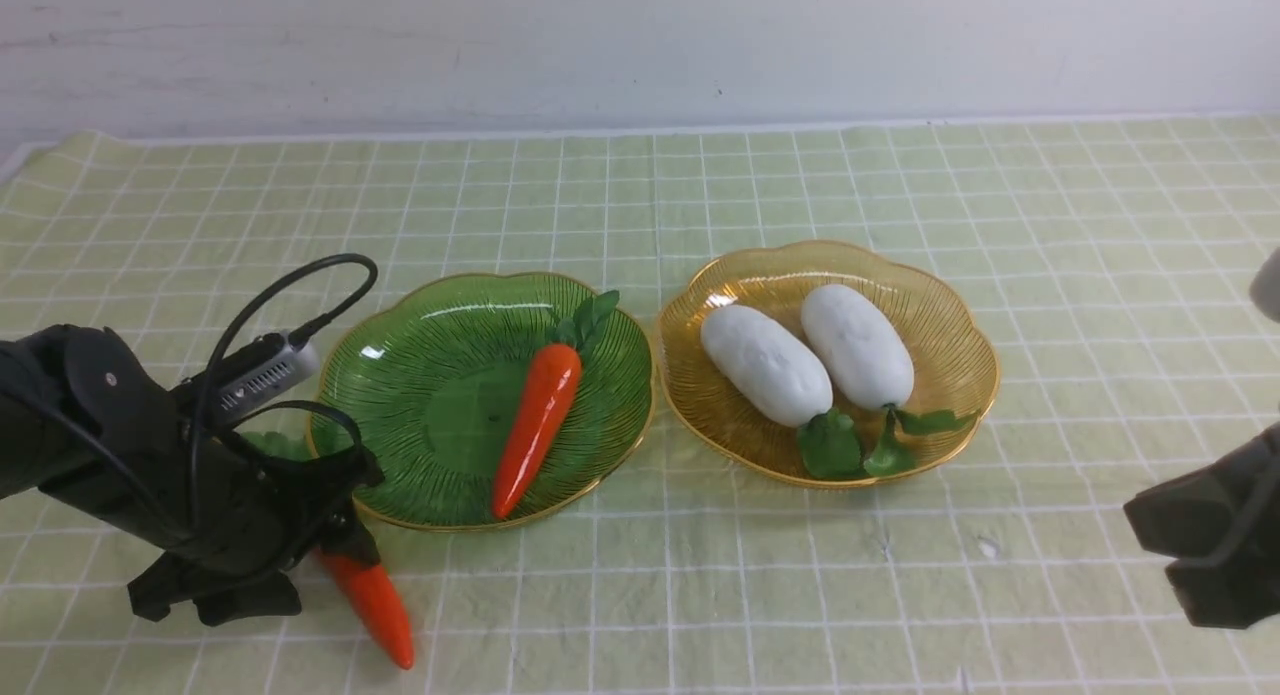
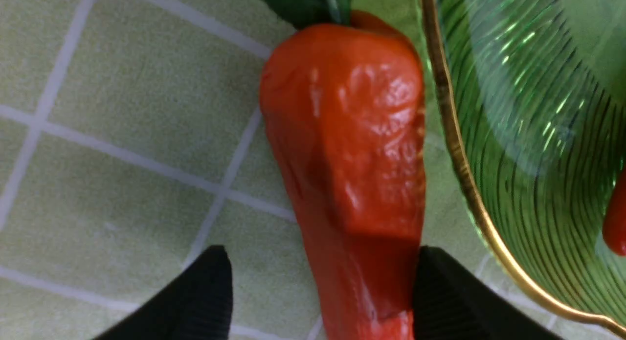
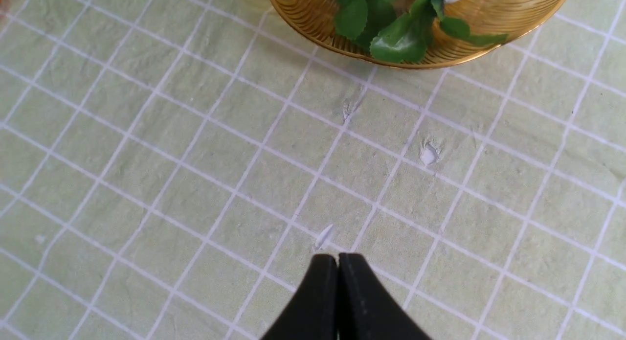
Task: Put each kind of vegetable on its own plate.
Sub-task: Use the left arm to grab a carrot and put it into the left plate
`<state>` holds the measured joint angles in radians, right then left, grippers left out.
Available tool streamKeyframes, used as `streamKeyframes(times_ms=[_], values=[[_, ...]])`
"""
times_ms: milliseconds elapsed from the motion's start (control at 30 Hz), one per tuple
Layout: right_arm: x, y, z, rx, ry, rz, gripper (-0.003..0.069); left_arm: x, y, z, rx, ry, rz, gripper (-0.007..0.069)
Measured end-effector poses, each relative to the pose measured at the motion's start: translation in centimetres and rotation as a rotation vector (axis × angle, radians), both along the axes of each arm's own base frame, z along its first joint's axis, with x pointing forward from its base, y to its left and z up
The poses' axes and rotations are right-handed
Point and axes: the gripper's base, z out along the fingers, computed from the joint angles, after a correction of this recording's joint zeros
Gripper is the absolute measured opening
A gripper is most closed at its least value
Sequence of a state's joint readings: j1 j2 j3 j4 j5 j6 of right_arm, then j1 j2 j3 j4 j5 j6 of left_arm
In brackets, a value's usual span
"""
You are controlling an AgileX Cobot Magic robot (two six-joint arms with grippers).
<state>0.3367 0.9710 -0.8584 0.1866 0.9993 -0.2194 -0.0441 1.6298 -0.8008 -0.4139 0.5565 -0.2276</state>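
The left gripper (image 2: 321, 254) is spread wide astride a toy carrot (image 2: 347, 134) lying on the checked cloth (image 2: 122, 110) just beside the green plate (image 2: 455, 144). One finger stands clear of it; the other perhaps touches. The right gripper (image 3: 337, 259) is clenched, empty, near the amber plate (image 3: 303, 22).

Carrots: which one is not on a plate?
The carrot lying on the cloth at the left hand, just outside the green plate. The other carrot lies inside that plate.
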Motion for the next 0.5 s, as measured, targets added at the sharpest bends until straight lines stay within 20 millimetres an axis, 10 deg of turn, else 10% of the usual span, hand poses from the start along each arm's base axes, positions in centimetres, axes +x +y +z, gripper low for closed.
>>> streamKeyframes(times_ms=[500], values=[[-0.03, 0.0, -0.02, 0.0, 0.004, 0.001, -0.0014, 0.0, 0.33, -0.07, 0.062, -0.017, -0.074, 0.0359]])
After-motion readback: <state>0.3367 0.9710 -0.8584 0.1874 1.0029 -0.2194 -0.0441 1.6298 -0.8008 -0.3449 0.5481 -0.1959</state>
